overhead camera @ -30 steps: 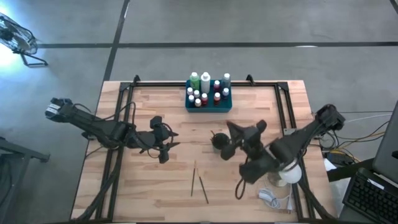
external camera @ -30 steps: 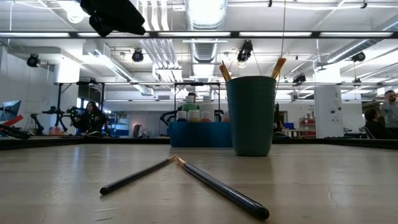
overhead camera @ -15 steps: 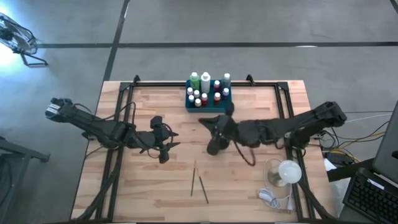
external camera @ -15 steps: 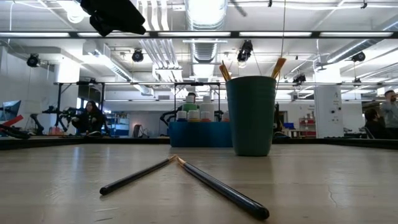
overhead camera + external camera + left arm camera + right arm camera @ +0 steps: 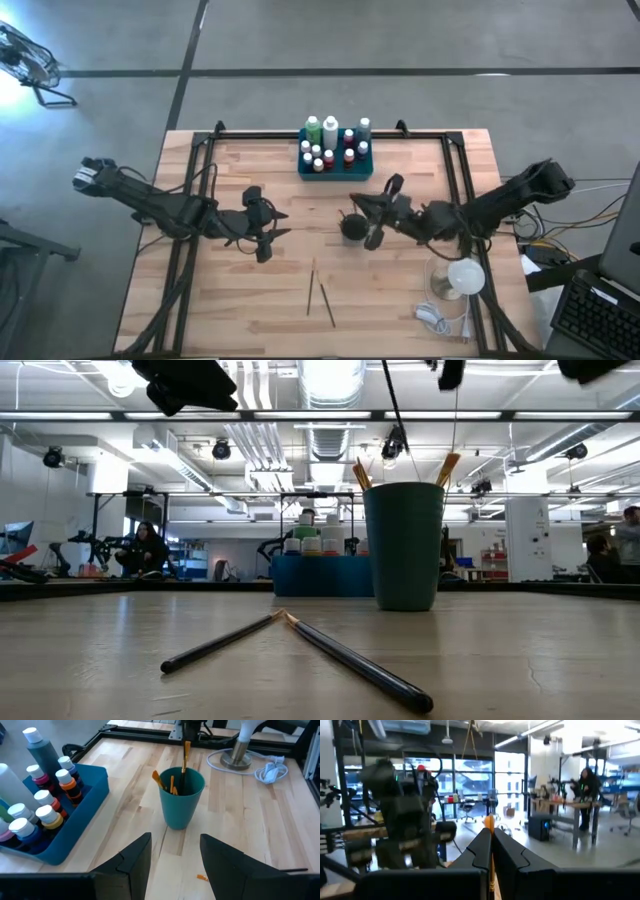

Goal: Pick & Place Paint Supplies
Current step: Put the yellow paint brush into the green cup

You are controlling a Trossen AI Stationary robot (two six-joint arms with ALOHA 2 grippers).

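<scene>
Paintbrushes [image 5: 318, 293], two on table, right fingers [image 5: 492, 851] clamping one, left fingers [image 5: 176, 860] apart.

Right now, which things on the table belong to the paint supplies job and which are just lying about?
Job:
bottles in the tray
two loose brushes on the table
brush pinched in the right gripper over the cup
brushes in cup

Lying about:
white lamp
white cable

Pale planked wood table [image 5: 250, 290], matt plastic cup [image 5: 181, 796]
</scene>
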